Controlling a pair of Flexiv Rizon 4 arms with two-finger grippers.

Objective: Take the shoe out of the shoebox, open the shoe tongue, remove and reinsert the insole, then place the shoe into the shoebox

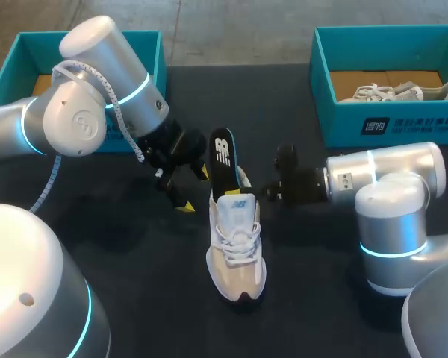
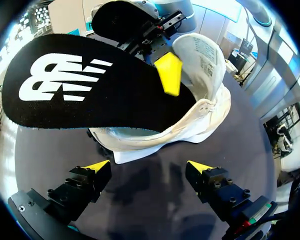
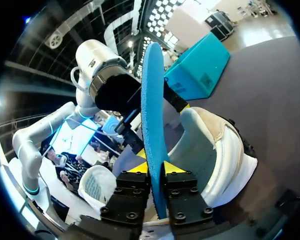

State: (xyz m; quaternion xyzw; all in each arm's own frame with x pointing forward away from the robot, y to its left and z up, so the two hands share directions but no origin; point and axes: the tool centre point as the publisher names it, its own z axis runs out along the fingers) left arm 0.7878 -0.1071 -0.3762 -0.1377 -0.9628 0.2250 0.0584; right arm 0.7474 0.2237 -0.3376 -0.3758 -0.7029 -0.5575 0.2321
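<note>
The right end effector (image 3: 155,167) clamps a black insole (image 1: 222,158) on edge, its two yellow-tipped fingers (image 3: 138,167) pressing the blue underside and the printed top from opposite sides. The insole stands nearly upright, with its lower end sitting in the opening of a pale lace-up shoe (image 1: 237,257). The shoe rests upright on its sole on the dark worktop (image 1: 149,298), between the two end effectors, with the toe pointing away from both of them and towards the robot's base.

The left end effector (image 2: 149,166) hangs released just beside the shoe's heel. Its fingers are spread wide and touch nothing, while the insole's printed face and the shoe's white collar lie directly ahead of them. One yellow tip of the right end effector shows against the insole from this side.

A teal shoebox (image 1: 145,45) sits behind the left end effector, partly hidden by that arm. A second shoebox (image 1: 388,123) stands well apart from the right end effector, beyond its arm, with a second shoe (image 1: 396,92) lying inside.
</note>
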